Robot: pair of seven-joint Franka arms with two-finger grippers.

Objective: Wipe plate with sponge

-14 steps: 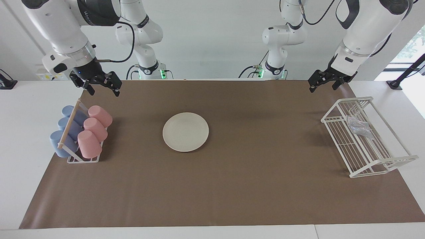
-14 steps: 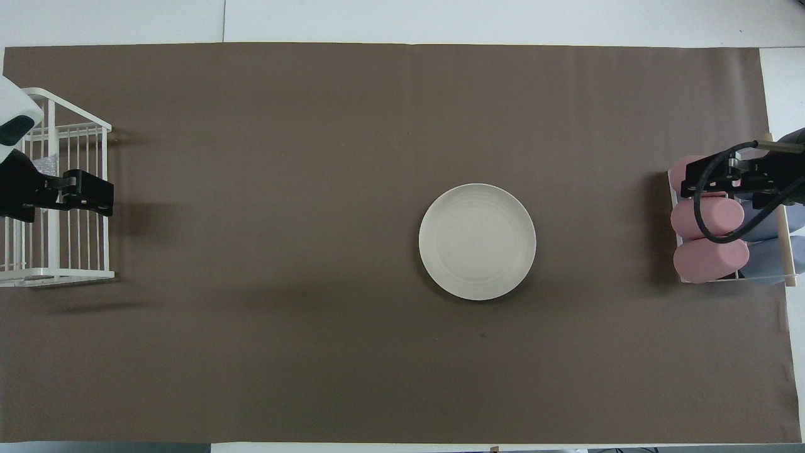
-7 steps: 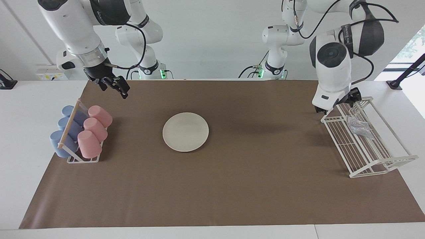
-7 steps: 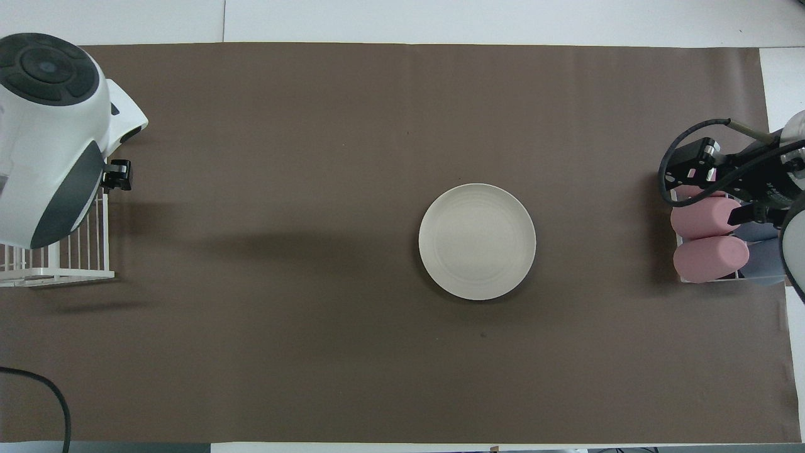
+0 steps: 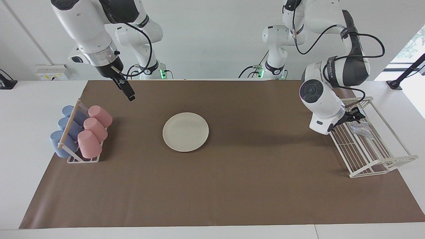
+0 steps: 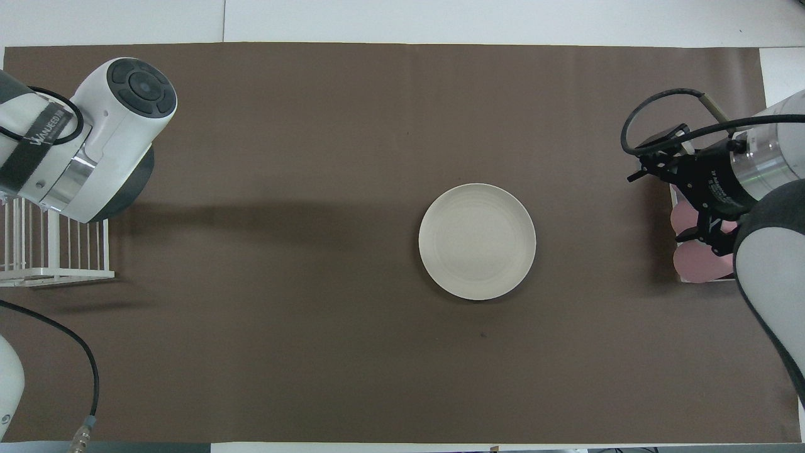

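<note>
1. Lying flat in the middle of the surface, the plate (image 5: 185, 131) is sitting bare and face up, which is leaving its whole top free for wiping.
2. The sponge (image 5: 361, 127) is resting in the white wire rack (image 5: 382, 164) toward the left arm's end, well apart from the plate, so I judge that fetching it is the step in hand.
3. The left arm is bending down sharply, with its wrist turned sideways toward the rack, and the left gripper (image 5: 357, 116) is reaching in just beside the sponge. It is open; whether it is touching the sponge, I cannot tell.
4. The right arm is waiting, and the right gripper (image 5: 130, 95) is hanging almost straight down over the brown mat (image 5: 232, 186) near the cup rack (image 5: 83, 158). It is carrying nothing visible, and it is open.
</note>
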